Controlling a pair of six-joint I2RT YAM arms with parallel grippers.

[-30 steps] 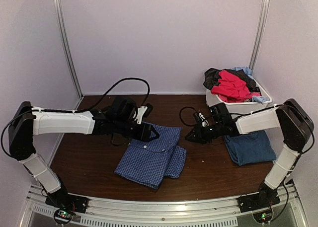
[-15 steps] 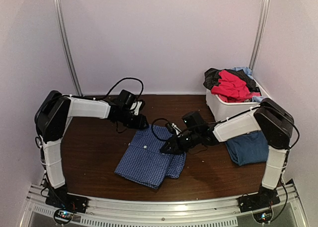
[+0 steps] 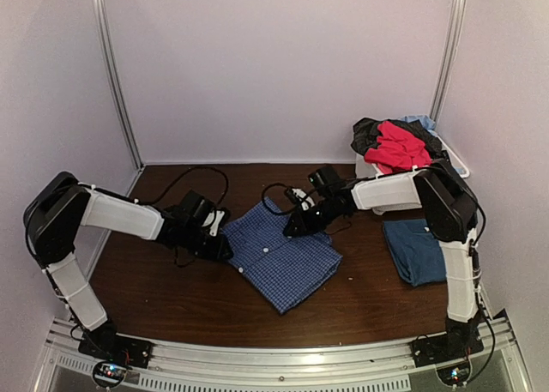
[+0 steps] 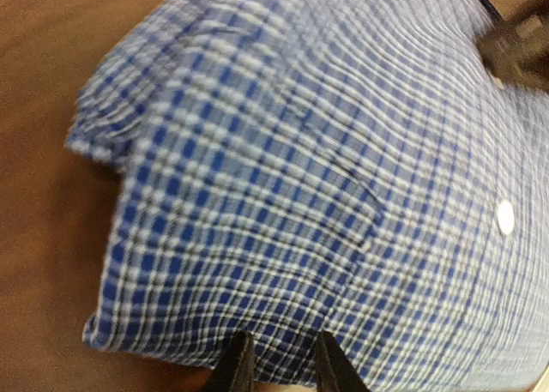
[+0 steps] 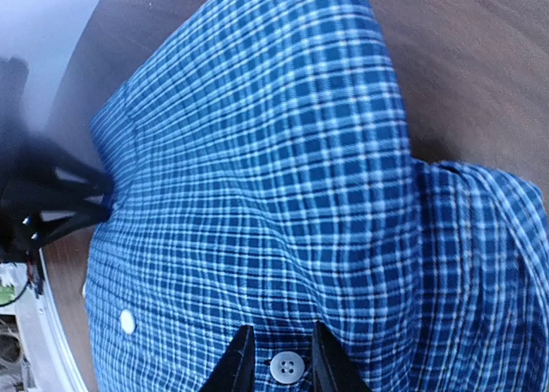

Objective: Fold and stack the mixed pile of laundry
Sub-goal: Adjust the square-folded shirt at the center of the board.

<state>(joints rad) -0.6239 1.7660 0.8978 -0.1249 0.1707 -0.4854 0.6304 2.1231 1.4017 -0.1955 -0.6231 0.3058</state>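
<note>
Scene: 2 robot arms lean over a brown table [image 3: 171, 289] inside pale walls.
Checked shirt [image 3: 290, 259]: folded, lying flat at mid-table between the 2 grippers.
Left gripper [image 3: 225, 248]: low at the shirt's left edge. In its wrist view the fingers stand narrowly apart with the hem between them, but the blur leaves it unclear whether they have clamped.
Right gripper [image 3: 292, 230]: at the shirt's far edge, part open over the cloth, with a white button [image 5: 286, 367] sitting between its fingertips.
Dark-blue T-shirt [image 3: 420, 250]: folded, to the right of the checked shirt and well apart from it, beside the right arm's upright link.
Bin [image 3: 460, 164]: white, at the far right corner, holding a red garment [image 3: 399, 147], a black garment [image 3: 369, 135] and a light-blue garment [image 3: 420, 120] heaped above the rim.
In the way: the right arm [image 3: 390, 190] crosses in front of the bin and hides most of its near wall.
Cables: black loops trail from both wrists over the table behind the shirt.
</note>
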